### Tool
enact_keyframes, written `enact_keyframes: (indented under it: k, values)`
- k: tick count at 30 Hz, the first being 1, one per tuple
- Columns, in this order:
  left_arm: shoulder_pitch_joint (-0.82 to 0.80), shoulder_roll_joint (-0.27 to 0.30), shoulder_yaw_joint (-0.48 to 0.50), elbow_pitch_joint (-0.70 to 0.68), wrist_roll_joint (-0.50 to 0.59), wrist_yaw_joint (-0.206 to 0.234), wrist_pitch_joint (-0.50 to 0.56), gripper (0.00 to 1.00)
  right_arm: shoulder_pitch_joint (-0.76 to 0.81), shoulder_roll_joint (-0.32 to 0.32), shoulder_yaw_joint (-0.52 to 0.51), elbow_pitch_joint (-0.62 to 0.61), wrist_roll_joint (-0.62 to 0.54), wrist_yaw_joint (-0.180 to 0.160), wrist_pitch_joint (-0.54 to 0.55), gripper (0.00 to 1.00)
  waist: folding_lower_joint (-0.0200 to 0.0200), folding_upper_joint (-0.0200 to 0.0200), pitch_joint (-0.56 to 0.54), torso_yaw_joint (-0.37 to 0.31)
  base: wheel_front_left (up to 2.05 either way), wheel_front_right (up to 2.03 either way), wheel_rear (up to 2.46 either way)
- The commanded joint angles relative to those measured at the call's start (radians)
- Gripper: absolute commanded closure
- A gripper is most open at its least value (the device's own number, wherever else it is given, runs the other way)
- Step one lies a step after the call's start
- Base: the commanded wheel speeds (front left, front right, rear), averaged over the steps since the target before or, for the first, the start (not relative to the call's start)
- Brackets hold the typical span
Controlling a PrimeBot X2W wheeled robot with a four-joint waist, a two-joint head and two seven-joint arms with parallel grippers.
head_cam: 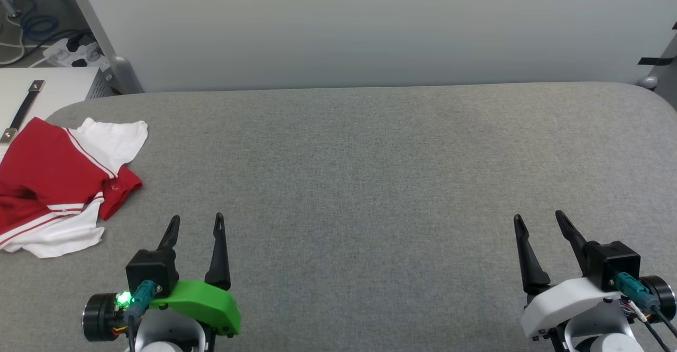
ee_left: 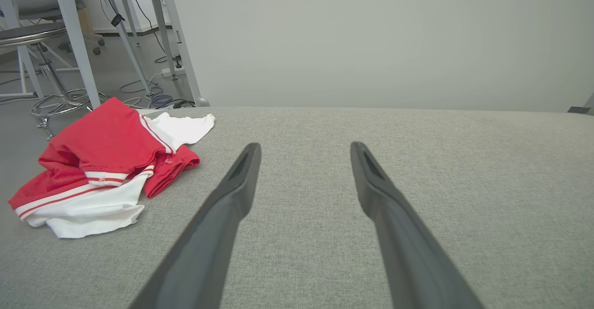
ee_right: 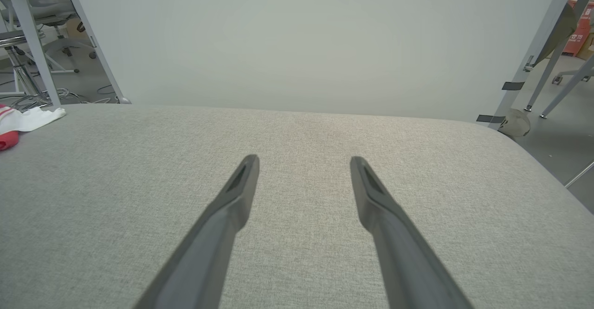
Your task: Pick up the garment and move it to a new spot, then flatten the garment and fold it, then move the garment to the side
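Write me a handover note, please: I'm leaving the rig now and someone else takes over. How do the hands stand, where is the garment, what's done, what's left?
Left hand: open, empty, over the table, the nearer one to the garment.
Right hand: open, empty, far from it.
Garment: bunched at the table's left edge, touched by neither hand.
Done: nothing evident; it lies neither flat nor neatly folded.
Left: pick up, move, flatten, fold, set aside.

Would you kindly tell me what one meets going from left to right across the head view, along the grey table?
Crumpled red-and-white jersey T-shirt → left claw, open → right claw, open.
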Motion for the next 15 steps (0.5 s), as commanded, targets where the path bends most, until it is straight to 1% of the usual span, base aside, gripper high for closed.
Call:
enact_keyframes:
  k: [1,15]
  values:
    - [0.007,-0.002,0.001,0.002,-0.01,0.003,-0.011,0.0,-0.011,0.001,-0.001,0.0,0.011,0.0,-0.012,0.0,0.0,0.0,0.0,0.0,0.0,0.0,0.0]
    - [0.012,-0.003,0.004,-0.03,-0.043,-0.009,-0.045,0.0,-0.013,0.001,-0.004,-0.029,0.039,0.0,-0.045,0.0,0.0,0.0,0.001,0.002,0.0,0.0,0.0]
